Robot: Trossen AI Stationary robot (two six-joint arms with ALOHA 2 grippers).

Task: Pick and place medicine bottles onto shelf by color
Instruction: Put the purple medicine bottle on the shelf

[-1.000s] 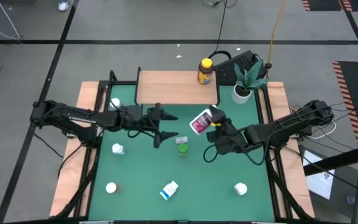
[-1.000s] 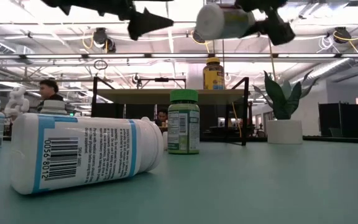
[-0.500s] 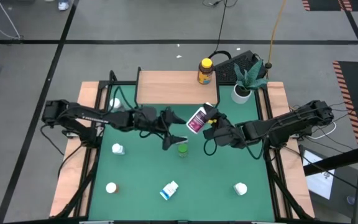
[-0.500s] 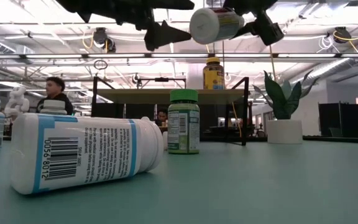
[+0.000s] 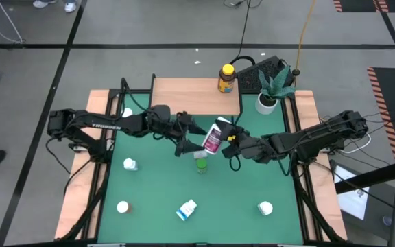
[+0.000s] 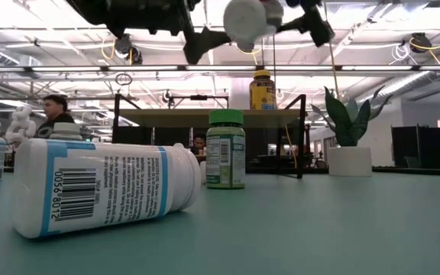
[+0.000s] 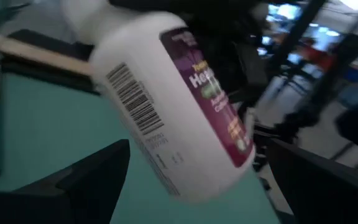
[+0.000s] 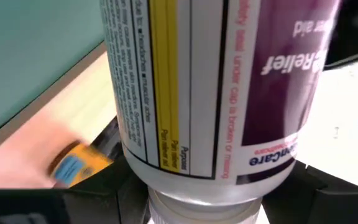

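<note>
Bottles are standing and lying scattered over the green table (image 5: 149, 185), and one is being held in the air. The right gripper (image 5: 229, 136), reaching in from three o'clock, is gripping the purple-labelled white bottle (image 5: 213, 137) by its cap end, fingers partly closed around it; the bottle is hanging tilted above the table centre, just over the green bottle (image 5: 201, 165) standing upright below. The left gripper (image 5: 185, 134), coming from nine o'clock, is spreading its fingers wide with nothing between them; its tips are lying just beside the bottle's base, and in the left wrist view the bottle (image 7: 179, 112) is filling the space ahead of the two dark fingers (image 7: 86, 180).

The shelf (image 5: 194, 96) is sitting at twelve o'clock, bearing only the amber bottle with yellow cap (image 5: 225, 79) at its right end. A blue-labelled bottle (image 5: 186, 209) is lying on its side toward six o'clock, with white-capped bottles at five (image 5: 265, 207), seven (image 5: 123, 206) and eight o'clock (image 5: 130, 164), and another (image 5: 127, 113) at ten o'clock. All the bottles are capped, so their contents cannot be told. A potted plant (image 5: 271, 89) is standing at one o'clock.
</note>
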